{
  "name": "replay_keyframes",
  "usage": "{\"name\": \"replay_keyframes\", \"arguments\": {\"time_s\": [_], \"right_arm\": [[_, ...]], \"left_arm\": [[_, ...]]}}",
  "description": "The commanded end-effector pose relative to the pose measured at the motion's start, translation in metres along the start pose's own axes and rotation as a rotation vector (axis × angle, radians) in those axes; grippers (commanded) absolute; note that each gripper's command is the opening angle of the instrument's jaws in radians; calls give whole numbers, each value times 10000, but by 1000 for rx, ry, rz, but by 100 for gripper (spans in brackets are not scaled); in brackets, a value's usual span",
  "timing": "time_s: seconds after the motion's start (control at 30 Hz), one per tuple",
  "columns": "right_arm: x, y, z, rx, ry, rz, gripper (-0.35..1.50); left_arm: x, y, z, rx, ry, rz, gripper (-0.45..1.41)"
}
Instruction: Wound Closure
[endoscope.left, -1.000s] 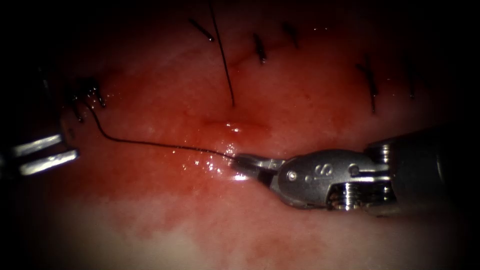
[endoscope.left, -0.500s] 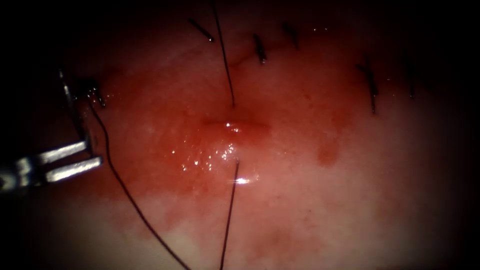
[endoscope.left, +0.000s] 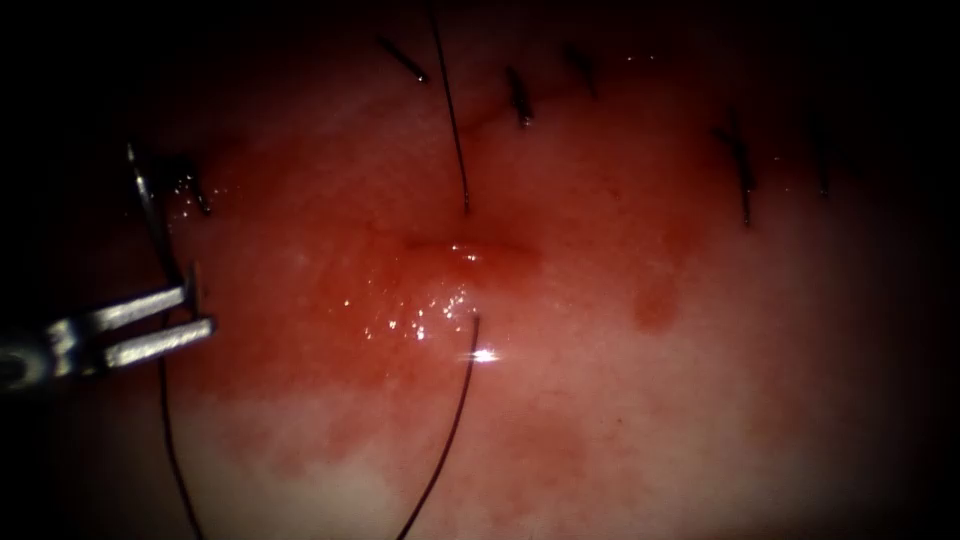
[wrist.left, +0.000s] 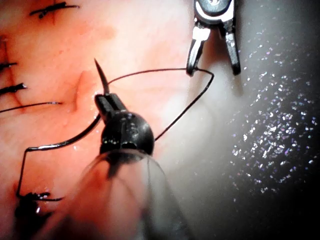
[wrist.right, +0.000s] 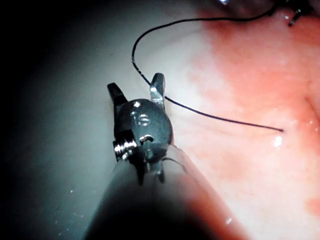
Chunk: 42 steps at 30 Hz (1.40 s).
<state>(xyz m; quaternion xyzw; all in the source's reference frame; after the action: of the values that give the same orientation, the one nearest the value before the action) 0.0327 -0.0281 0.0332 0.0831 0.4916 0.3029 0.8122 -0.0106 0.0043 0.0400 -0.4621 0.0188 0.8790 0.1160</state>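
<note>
Endoscope view: the left gripper (endoscope.left: 200, 310) reaches in from the tissue's (endoscope.left: 650, 420) left edge. It is clenched on the needle (endoscope.left: 155, 215), which stands up from the jaws clear of the tissue, well left of the cut (endoscope.left: 470, 247). Thread (endoscope.left: 455, 410) leaves the tissue just below the cut and runs off toward the near edge.

Left wrist view: this shows where the hold sits. The left gripper (wrist.left: 109, 102) pinches the needle (wrist.left: 100, 75) close behind its point, and the rest of the curve sweeps away behind the jaws. The right gripper (wrist.left: 213, 69) hangs beyond it, released, with thread (wrist.left: 150, 72) draped against one jaw.

Right wrist view: the right gripper (wrist.right: 136, 84) is spread and grasps nothing. The thread (wrist.right: 225, 120) lies across one jaw and runs to its exit in the tissue.

The needle looks light, stiff and slick, so it may swivel in a hold this near the tip, and a grasp further back on the body would likely steady it. The thread is limp and fine.
</note>
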Motion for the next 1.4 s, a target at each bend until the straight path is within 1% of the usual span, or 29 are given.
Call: {"name": "replay_keyframes", "arguments": {"time_s": [0.03,0.13,0.17,0.27,0.37,0.4,0.47,0.57,0.6,0.63,0.83,0.93,1.0,1.03,1.07,1.13,1.17,1.2,1.27,1.33,1.4], "right_arm": [[-8,19,-4,-52,-1,-49,145],[-5,49,-22,-153,32,-158,145],[-4,58,-26,-163,35,-186,145],[-3,85,-34,-187,8,-265,141],[-9,101,-29,-223,-17,-342,141],[-9,101,-29,-223,-17,-342,141],[-17,112,-16,-239,-28,-398,141],[-24,119,-1,-228,-39,-422,141],[-24,119,-1,-228,-39,-422,141],[-28,121,9,-220,-53,-438,141],[-44,120,35,-185,-87,-461,141],[-55,116,47,-172,-117,-472,136],[-57,115,50,-171,-121,-475,133],[-63,112,54,-167,-132,-487,114],[-66,110,55,-163,-137,-478,74],[-71,106,54,-141,-173,-442,-28],[-72,105,52,-151,-188,-395,-35],[-72,105,52,-151,-188,-395,-35],[-72,100,43,-183,-193,-321,-35],[-71,98,40,-189,-194,-297,-35],[-69,85,29,-197,-196,-255,-35]], "left_arm": [[-4,9,6,2,-16,-6,-45],[-10,8,5,8,-32,-2,-45],[-11,7,5,8,-36,-1,-45],[-14,7,8,12,-41,1,-45],[-14,9,10,14,-45,2,-45],[-14,9,10,14,-45,2,-45],[-14,9,10,13,-48,1,-45],[-14,9,10,14,-49,1,-45],[-14,9,10,14,-49,1,-45],[-14,9,10,14,-49,1,-45],[-15,9,10,15,-50,1,-45],[-15,9,10,15,-50,1,-45],[-15,9,10,15,-50,1,-45],[-14,9,9,17,-52,1,-45],[-14,9,9,17,-53,1,-45],[-14,9,9,17,-53,0,-45],[-14,9,9,17,-53,0,-45],[-14,9,9,17,-53,0,-45],[-14,9,9,18,-53,0,-45],[-14,9,9,18,-53,0,-45],[-14,9,9,18,-53,0,-45]]}}
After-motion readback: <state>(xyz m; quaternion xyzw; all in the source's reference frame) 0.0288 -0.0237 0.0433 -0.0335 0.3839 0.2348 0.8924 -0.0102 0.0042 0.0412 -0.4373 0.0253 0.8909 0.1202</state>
